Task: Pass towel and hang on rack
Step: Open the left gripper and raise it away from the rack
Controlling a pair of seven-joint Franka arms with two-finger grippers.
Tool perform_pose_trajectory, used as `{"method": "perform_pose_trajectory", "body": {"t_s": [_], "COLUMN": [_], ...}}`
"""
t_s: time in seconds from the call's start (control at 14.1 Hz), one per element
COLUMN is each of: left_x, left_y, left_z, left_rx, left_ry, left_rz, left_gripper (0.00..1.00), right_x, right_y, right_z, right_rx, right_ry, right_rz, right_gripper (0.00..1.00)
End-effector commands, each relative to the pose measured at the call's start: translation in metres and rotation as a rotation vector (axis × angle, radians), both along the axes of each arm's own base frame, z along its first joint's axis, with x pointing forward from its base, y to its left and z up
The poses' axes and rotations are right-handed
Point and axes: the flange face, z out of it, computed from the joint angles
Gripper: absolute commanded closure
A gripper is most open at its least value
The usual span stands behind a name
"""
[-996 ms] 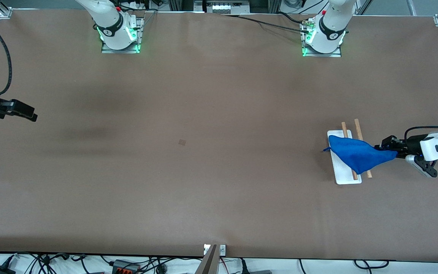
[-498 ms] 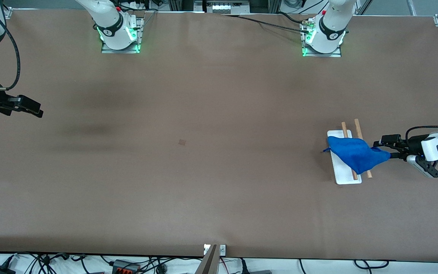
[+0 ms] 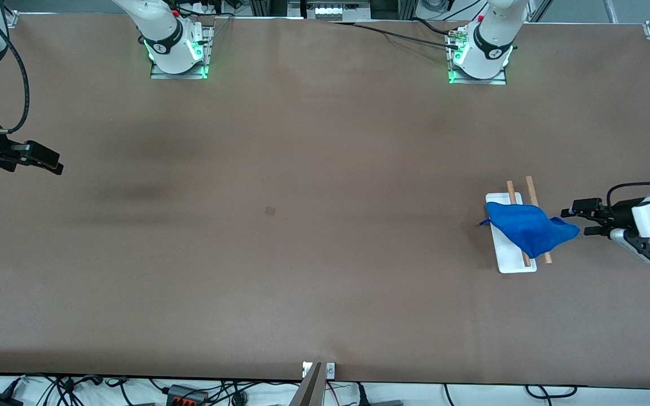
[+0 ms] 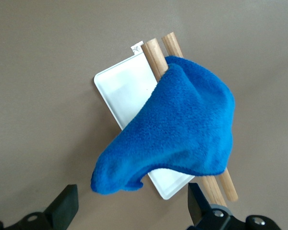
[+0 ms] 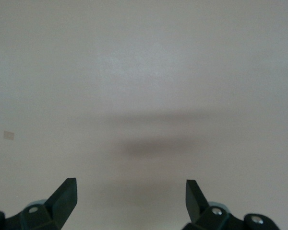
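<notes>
Brown matte table (image 3: 302,270), towel draped on the rack at the left arm's end.

Front view: the table is wide and smooth, with cables along its near edge; the rack (image 3: 510,260), a flat white rectangular base under two pale wooden rods, carries the fuzzy royal-blue towel (image 3: 528,228), roughly triangular, one corner pointing at the left gripper (image 3: 578,221), which hangs just beside that tip with fingers spread and apart from the cloth. The right gripper (image 3: 48,164) waits over the right arm's end, well apart from the rack.
Left wrist view: soft pile towel (image 4: 182,129) sags over both rods, its corner drooping between the spread black fingertips (image 4: 65,203).
Right wrist view: parted fingertips (image 5: 62,194) over bare table (image 5: 144,86).
</notes>
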Motion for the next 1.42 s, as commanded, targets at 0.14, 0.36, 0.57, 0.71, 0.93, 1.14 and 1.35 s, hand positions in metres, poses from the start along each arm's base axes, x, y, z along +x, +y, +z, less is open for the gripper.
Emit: {"method": "perform_pose_trajectory", "body": {"t_s": [0.14,0.36,0.57,0.71,0.93,1.14,1.35], "left_x": [0.006,0.005,-0.002,-0.01,-0.024,-0.032,-0.035], "left_y": [0.009,0.008,-0.006,-0.011,-0.023,-0.049,-0.058], "left_z": [0.043,0.072,0.115,0.145,0.195,0.231,0.231], "left_rx": [0.072,0.094,0.138,0.166,0.246,0.277,0.279], "left_ry": [0.02,0.043,0.062,0.066,0.058,0.028,0.057], "left_rz": [-0.062,-0.028,0.04,0.067,0.113,0.099,0.085], "left_gripper": [0.0,0.0,0.0,0.0,0.0,0.0,0.0], "right_x": [-0.006,-0.006,-0.004,-0.004,-0.007,-0.008,-0.008], "right_y": [0.002,-0.018,-0.008,-0.014,-0.009,-0.01,-0.01], "right_z": [0.01,0.022,0.022,0.023,0.021,0.022,0.023], "right_rx": [0.008,0.011,0.018,0.017,0.017,0.015,0.014], "right_ry": [-0.019,-0.043,-0.044,-0.047,-0.021,-0.016,-0.017], "right_rz": [0.008,-0.019,0.0,-0.008,0.018,0.023,0.023], "right_gripper": [0.0,0.0,0.0,0.0,0.0,0.0,0.0]}}
